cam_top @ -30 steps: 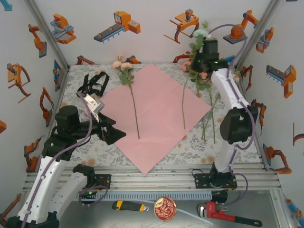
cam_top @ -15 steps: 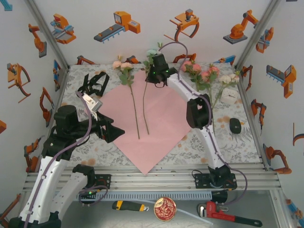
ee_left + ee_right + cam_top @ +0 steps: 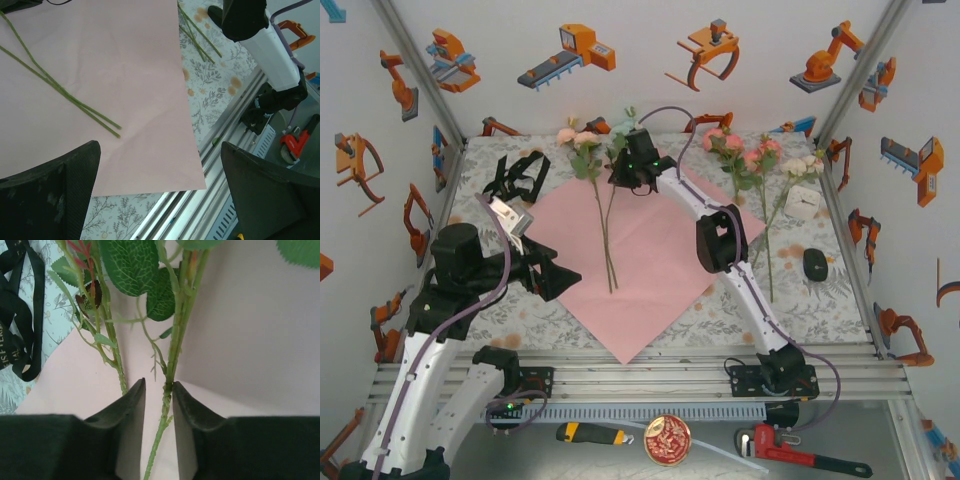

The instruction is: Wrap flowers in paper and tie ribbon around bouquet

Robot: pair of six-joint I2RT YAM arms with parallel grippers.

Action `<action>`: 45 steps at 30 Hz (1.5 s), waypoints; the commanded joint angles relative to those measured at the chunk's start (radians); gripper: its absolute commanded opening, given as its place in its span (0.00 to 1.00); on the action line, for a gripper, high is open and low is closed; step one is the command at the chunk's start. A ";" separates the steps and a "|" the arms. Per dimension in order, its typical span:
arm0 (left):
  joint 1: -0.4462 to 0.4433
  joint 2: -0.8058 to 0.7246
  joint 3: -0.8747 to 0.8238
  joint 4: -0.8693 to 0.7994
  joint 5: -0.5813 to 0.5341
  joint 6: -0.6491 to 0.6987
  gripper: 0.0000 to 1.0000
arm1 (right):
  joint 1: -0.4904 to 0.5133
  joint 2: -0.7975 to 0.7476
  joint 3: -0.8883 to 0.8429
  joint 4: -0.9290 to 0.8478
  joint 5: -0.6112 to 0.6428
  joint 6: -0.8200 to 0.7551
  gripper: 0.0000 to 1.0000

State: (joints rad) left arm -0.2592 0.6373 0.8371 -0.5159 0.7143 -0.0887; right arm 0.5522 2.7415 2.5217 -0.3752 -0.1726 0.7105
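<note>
The right gripper (image 3: 628, 176) is seen stretched out over the far corner of the paper (image 3: 655, 255). It is low above the two flowers (image 3: 605, 235), which are laid side by side on the pale pink face with their blooms toward the back wall. In the right wrist view its fingers (image 3: 125, 410) are held only slightly apart. One green stem (image 3: 172, 360) is run down through the gap, close to one pad, with clear space on its other side. That stem is judged not to be pinched, so nothing is taken to be held. The second stem (image 3: 112, 350) is passed just outside the other finger.

The left gripper (image 3: 556, 278) is set at the paper's near-left edge, spread as wide as it goes, with nothing between the jaws but the sheet beneath. The other flowers (image 3: 755, 165) are seen lying on the tablecloth (image 3: 800, 310) by the paper's right corner. The ribbon (image 3: 517, 175) is bunched at the far left, off the sheet.

The flowers are expected to be light, with thin, wiry stems that can roll or swing under a loose pinch. The blooms and leaves are soft and easily crushed, so a hold is best taken on bare stem below the leaves. The paper is judged thin and floppy, readily creased, and best lifted by a corner or edge. The ribbon is limp and likely to slip, so it should be gripped near an end.
</note>
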 commanded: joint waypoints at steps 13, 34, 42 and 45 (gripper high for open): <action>0.008 0.002 -0.016 0.037 0.085 -0.014 0.97 | -0.029 -0.530 -0.433 -0.006 0.079 -0.225 0.58; 0.011 -0.011 -0.023 0.047 0.118 -0.010 0.97 | -0.562 -1.149 -1.330 0.160 0.315 -0.286 0.62; 0.012 -0.011 -0.020 0.038 0.103 -0.002 0.97 | -0.688 -0.896 -1.191 0.119 0.301 -0.167 0.50; 0.013 -0.010 -0.019 0.037 0.100 -0.002 0.97 | -0.690 -0.815 -1.125 0.089 0.319 -0.165 0.43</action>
State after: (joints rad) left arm -0.2535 0.6285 0.8219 -0.4854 0.8078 -0.0990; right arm -0.1413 1.8946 1.3239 -0.2562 0.1253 0.5114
